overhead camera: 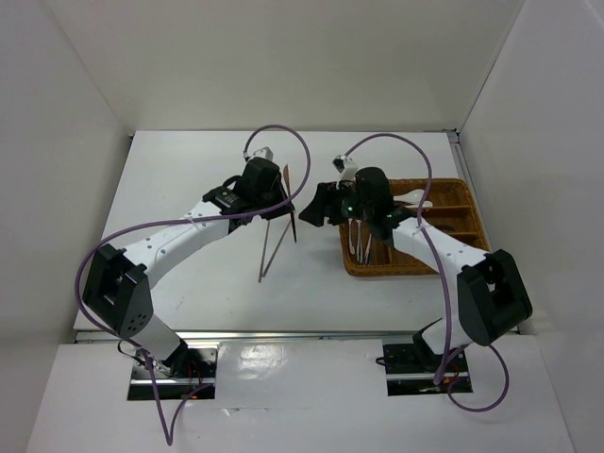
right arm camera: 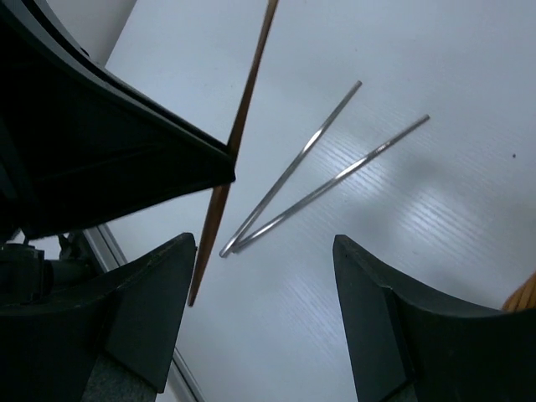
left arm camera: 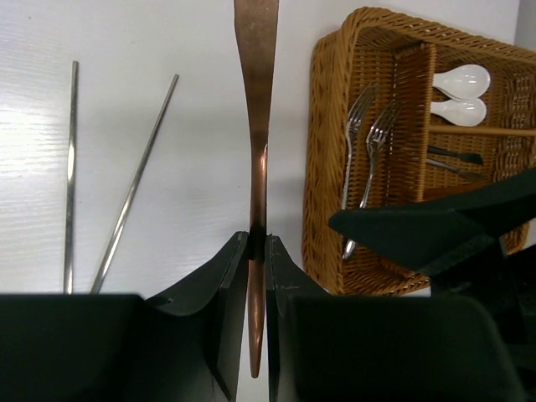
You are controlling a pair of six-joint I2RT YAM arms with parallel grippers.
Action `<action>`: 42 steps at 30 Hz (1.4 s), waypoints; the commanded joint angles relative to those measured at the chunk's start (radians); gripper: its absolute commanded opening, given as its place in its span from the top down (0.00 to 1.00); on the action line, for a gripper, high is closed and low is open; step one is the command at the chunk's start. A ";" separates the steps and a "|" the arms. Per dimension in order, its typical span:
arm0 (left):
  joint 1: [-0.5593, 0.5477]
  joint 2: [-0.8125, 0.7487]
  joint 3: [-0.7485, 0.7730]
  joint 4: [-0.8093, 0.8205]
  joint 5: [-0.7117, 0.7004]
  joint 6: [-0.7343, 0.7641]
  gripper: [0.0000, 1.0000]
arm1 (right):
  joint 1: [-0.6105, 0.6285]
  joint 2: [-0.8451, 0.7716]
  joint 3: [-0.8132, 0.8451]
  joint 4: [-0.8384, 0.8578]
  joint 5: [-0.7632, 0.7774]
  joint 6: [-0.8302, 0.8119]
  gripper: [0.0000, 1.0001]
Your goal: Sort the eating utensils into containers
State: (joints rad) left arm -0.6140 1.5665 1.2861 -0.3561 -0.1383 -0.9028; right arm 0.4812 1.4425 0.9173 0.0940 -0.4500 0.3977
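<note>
At left gripper (left arm camera: 256,241), utensil (left arm camera: 256,59) points outward.

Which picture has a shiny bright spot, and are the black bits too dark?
Top view: light glares off the white surface between the arm bases. Left wrist view: the copper stick gleams; the black fingers are dark shapes without detail. Right wrist view: the two silver sticks glint.
</note>
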 commanded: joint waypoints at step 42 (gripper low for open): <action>0.191 -0.152 -0.171 -0.012 -0.084 0.084 0.32 | -0.446 0.047 0.127 -0.697 0.843 0.855 1.00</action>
State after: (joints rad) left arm -0.4259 1.4105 1.1217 -0.3859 -0.2317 -0.8505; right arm 0.0845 1.4918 1.0641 -0.5060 0.3592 1.1412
